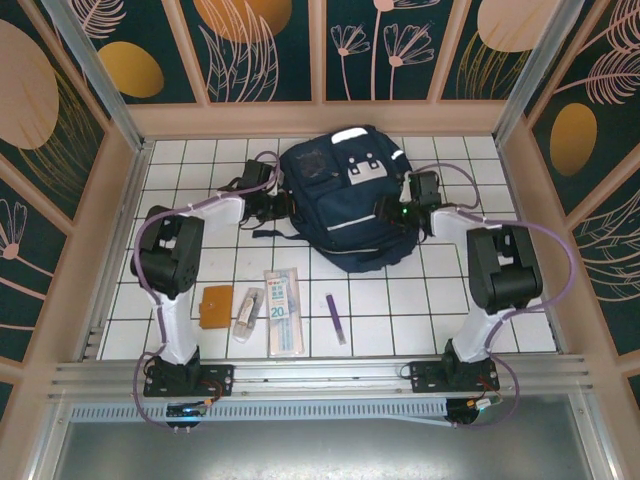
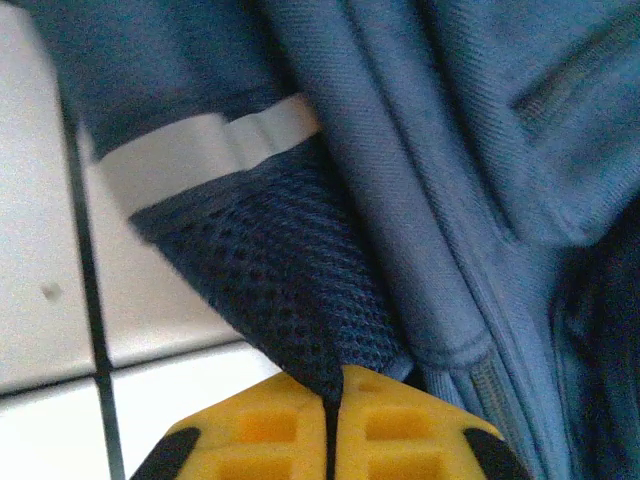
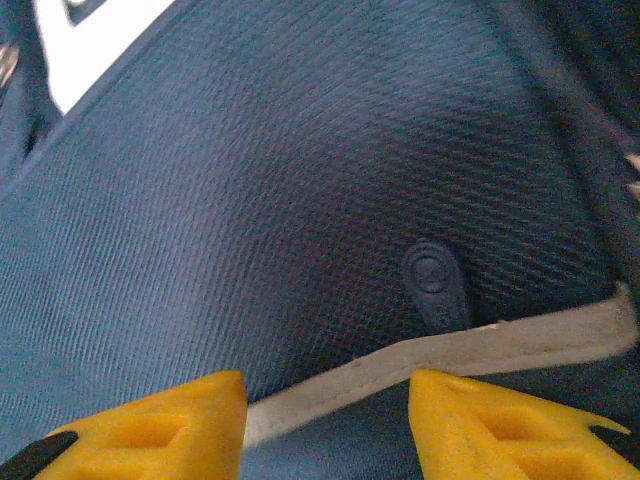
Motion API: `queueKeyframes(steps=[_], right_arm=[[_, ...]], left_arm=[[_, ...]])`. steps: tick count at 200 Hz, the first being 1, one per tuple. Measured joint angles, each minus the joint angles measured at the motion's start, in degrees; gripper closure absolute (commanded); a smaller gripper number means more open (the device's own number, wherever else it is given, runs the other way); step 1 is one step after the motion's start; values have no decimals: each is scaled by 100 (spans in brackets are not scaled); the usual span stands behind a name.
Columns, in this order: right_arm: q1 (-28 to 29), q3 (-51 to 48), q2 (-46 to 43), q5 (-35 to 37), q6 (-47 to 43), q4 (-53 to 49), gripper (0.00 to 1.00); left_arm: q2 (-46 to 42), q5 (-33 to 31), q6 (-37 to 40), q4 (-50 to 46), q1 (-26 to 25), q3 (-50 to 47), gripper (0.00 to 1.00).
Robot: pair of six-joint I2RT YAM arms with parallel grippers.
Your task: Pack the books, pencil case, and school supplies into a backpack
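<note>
Backpack (image 1: 345, 200), navy woven cloth, toward 12 o'clock on white tiled table (image 1: 400, 300), flanks hidden behind both wrists. At its 9 o'clock, left gripper (image 2: 330, 400) closed tight on dark mesh pocket (image 2: 290, 290) corner. At 3 o'clock, right gripper (image 3: 328, 400) parted above pale stripe (image 3: 500, 345), holding nothing.

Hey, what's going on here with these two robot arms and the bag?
Both arms are working at the navy backpack in the middle of the table. The left gripper is shut, pinching its mesh; the right gripper hovers open at the other side. The orange-brown book, small packet, long clear pack and purple pen lie unpacked in front.
</note>
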Motion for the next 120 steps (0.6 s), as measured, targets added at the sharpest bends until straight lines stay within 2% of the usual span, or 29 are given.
queueKeyframes(steps=[29,63,97,120], right_arm=[[-273,389,380,20,-186,273,48],[-549,420,271,136,-205,374,42],[-584,76,-946,590,221,-133,41],[-299,-127,-2090,822,529,-752,46]], left_arm=[[-466,251,-168,52,-297,-223,100],[-570,380,-426,55,-706,-155,100],[-570,476,-1036,-37,-887,107,100],[-570,485,-1504,-44,-887,251,100]])
